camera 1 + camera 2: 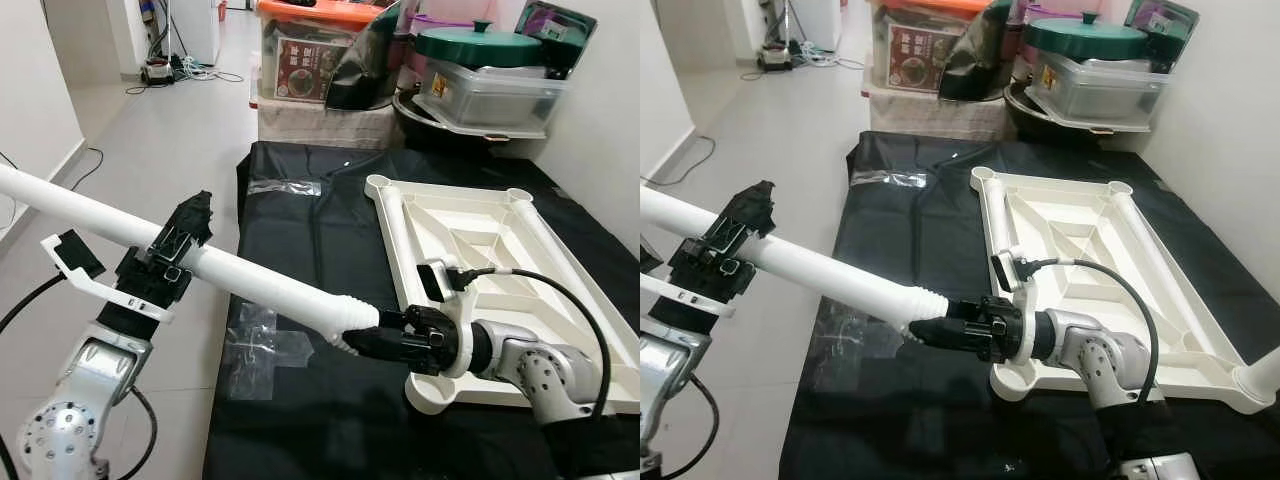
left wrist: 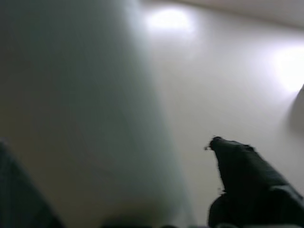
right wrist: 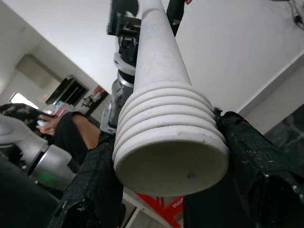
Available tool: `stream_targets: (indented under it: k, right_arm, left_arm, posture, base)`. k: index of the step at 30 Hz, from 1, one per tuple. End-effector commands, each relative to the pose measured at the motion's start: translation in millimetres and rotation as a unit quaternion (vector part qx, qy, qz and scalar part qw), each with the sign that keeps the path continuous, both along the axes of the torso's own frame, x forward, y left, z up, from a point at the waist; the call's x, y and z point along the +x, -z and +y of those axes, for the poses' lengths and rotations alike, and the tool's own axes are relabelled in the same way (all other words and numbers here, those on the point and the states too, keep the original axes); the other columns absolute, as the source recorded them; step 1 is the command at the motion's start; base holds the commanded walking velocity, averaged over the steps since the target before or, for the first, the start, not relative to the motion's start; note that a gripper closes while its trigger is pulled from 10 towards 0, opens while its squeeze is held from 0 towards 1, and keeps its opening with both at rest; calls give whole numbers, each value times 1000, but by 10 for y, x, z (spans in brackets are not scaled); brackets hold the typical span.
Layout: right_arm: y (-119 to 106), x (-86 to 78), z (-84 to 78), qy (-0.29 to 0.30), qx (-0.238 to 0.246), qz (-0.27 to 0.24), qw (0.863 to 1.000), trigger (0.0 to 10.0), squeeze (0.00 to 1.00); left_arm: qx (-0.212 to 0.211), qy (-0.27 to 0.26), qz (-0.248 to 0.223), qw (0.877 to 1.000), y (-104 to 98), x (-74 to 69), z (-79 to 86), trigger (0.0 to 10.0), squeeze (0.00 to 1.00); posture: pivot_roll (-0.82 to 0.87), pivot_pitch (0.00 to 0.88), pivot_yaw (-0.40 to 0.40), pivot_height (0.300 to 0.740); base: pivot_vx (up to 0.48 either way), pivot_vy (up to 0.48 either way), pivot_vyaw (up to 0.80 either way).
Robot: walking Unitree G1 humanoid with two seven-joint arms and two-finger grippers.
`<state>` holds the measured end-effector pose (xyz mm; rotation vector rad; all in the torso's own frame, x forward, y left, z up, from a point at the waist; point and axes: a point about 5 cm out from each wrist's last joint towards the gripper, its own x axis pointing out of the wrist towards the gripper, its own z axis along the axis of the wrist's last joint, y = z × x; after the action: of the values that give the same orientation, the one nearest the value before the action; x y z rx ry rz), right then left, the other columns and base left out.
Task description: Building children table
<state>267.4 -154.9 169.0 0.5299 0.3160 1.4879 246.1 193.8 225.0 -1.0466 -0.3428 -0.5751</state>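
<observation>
Both grippers clamp a white leg [image 1: 250, 275] lying slantwise; the right gripper [image 1: 365, 338] holds its ribbed end beside the tabletop's [image 1: 560, 290] near corner socket, the left gripper [image 1: 175, 250] mid-shaft.

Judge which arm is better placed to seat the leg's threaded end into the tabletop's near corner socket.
Right, probably. The right gripper is shut on the white table leg at its ribbed end, just beside the near corner socket of the upturned tabletop. The left gripper holds the leg further up, away from the socket.

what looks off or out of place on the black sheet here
Crumpled clear tape is stuck on the black sheet left of the upturned tabletop, with another strip farther back. The tabletop looks undamaged.
</observation>
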Motion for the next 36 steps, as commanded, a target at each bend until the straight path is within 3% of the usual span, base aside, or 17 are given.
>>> stream_targets:
  k: [1,7,15,16,17,20,21,22,27,30,32,33,35,36]
  right_arm:
    - [10,-24,0,-13,0,4,1000,0,0]
    - [31,-33,20,-21,-1,3,1000,0,0]
    - [39,-9,15,-17,-6,-2,1000,0,0]
    - [68,39,11,7,-23,-7,1000,0,0]
    - [145,140,-6,59,-60,-13,996,10000,388]
    - [145,140,-6,59,-60,-13,996,10000,388]
    - [200,208,-20,94,-86,-18,992,10000,388]
    - [206,256,-46,114,-97,-16,989,10000,1000]
    - [126,285,-128,113,-86,-10,990,10000,1000]
    - [47,340,-314,123,-85,-14,989,10000,1000]
    - [47,340,-314,123,-85,-14,989,10000,1000]
    - [10,391,-419,143,-88,-18,986,10000,1000]
    - [10,391,-419,143,-88,-18,986,10000,1000]
    - [-77,493,-529,181,-95,-39,978,10000,1000]
  left_arm:
    - [0,13,-8,1000,-14,-34,-1,0,0]
    - [-36,23,-26,999,-53,-74,9,0,0]
    - [-36,26,-29,999,-57,-78,-3,0,0]
    - [-36,21,-29,999,-60,-75,1,0,0]
    - [-33,16,-30,999,-64,-73,12,0,0]
    - [-33,16,-30,999,-64,-73,12,0,0]
    - [-32,12,-30,999,-67,-71,21,0,0]
    - [-25,7,-30,999,-73,-70,37,0,0]
    - [-17,4,-34,999,-92,-82,72,0,0]
    - [-7,9,-41,999,-120,-112,85,0,0]
    - [-7,9,-41,999,-120,-112,85,0,0]
    - [-3,10,-43,999,-124,-120,84,0,0]
    - [-3,10,-43,999,-124,-120,84,0,0]
    - [5,15,-41,999,-110,-120,55,0,0]
  posture:
    - [14,0,-107,740]
    - [15,0,-108,740]
    - [12,0,-108,740]
    - [12,0,-109,740]
    - [11,0,-109,740]
    - [11,0,-109,740]
    - [11,0,-107,740]
    - [11,0,-106,740]
    - [11,0,-106,740]
    - [10,0,-108,740]
    - [10,0,-108,740]
    - [10,0,-108,740]
    - [10,0,-108,740]
    - [1,0,-104,740]
  base:
    - [0,0,0]
    - [0,0,0]
    - [0,0,0]
    - [0,0,0]
    - [0,0,0]
    - [0,0,0]
    - [0,0,0]
    - [0,0,0]
    - [0,0,0]
    - [0,0,0]
    - [0,0,0]
    - [0,0,0]
    - [0,0,0]
    - [0,0,0]
